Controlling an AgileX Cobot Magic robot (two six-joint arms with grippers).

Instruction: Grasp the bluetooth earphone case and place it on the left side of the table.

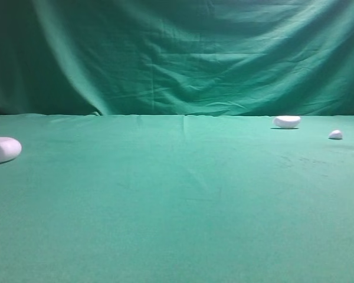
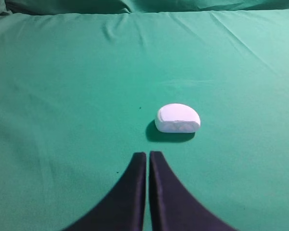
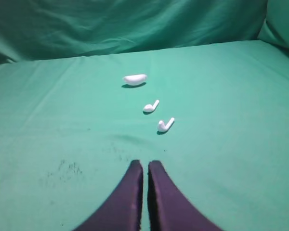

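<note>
The bluetooth earphone case [image 1: 2, 149] is seen lying on the green worktop [image 1: 177, 206] at its far left edge in the high view, well apart from the white half-moon lump [image 1: 287, 121] and the small white piece [image 1: 336, 134] far off to the right of the case. In the left wrist view the case [image 2: 177, 118] rests flat on the cloth just ahead of the left claw [image 2: 148, 156], slightly to the right of its tips, and is not touched. The left claw is pressed together with nothing between its fingers. The right claw [image 3: 145, 166] is likewise closed and empty; two loose earbuds [image 3: 165, 125] and the half-moon lump [image 3: 135, 79] are seen beyond it.

Judged from this layout, the case is already on the left side, so the placing step appears to be done, or else no grasp has yet been made; which of the two cannot be told. If a grasp is still owed, the left claw would have to be opened, shifted a little to the right and lowered astride the case.
</note>
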